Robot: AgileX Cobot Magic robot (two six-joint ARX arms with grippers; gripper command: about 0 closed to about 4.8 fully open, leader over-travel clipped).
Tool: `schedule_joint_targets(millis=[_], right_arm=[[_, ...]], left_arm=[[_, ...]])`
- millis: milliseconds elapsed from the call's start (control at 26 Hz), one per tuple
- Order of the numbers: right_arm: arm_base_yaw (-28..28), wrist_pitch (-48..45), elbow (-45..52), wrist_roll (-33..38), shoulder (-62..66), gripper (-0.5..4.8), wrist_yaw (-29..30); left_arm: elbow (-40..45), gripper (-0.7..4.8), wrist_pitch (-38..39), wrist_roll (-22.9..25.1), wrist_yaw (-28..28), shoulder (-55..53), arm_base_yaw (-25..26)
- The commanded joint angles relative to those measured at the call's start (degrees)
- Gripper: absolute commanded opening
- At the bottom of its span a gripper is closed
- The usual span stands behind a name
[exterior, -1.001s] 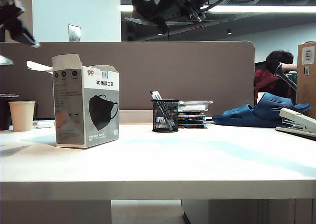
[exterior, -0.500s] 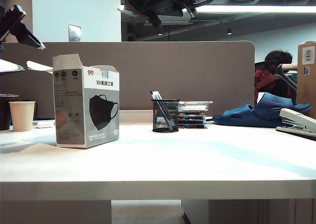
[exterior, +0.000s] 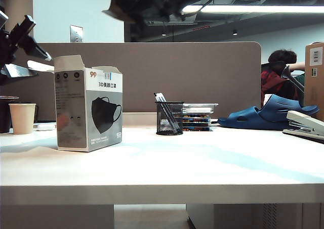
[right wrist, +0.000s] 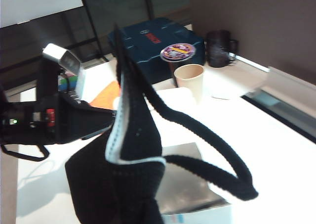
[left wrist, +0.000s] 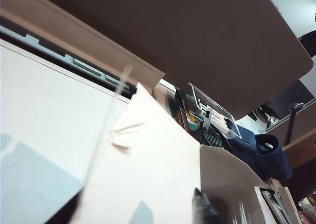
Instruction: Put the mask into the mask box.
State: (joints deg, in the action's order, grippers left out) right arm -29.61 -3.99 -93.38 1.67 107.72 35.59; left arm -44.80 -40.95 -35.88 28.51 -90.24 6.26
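Right gripper (exterior: 132,7) fingers pinched the flat black fabric mask (right wrist: 121,169) above the white-grey cardboard mask box (exterior: 88,103) | left gripper (exterior: 23,44) fingers stood spread beside the box.

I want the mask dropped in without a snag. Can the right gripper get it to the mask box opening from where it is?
Probably yes. The right gripper holds the mask above the mask box, whose top flaps stand open. The left gripper sits close by a flap and could crowd the path.
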Motion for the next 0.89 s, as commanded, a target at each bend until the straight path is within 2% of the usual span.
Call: schedule_joint_targets(millis=[38, 154, 269, 346, 616, 885], right_arm=[[-1.49, -4.61, -0.39, 0.09, 1.66, -0.08, -0.04], [-2.71, -8.2, -0.37, 0.07, 3.65, -0.08, -0.09], [-3.52, -10.91, -0.37, 0.07, 4.94, -0.08, -0.33], [-3.67, -11.85, -0.37, 0.04, 5.42, -0.08, -1.55], [-4.28, -16.06, -0.39, 0.07, 8.39, -0.08, -6.19], [-4.61, -18.6, -0.42, 0.07, 13.25, -0.08, -6.05]], left_arm=[[-0.7, 1.88, -2.03, -0.11, 0.87, -0.63, -0.24], [-0.87, 0.51, -2.05, 0.7, 0.68, -1.05, -0.52], [-0.85, 0.38, -1.95, 1.42, 0.9, -1.33, -0.59], [-0.85, -0.1, -1.97, 1.4, 1.4, -1.33, -0.61], [-0.9, -0.06, -2.45, 1.42, 4.96, -1.33, -0.63], [-0.9, -0.06, -2.47, 1.4, 7.87, -1.33, -0.79]])
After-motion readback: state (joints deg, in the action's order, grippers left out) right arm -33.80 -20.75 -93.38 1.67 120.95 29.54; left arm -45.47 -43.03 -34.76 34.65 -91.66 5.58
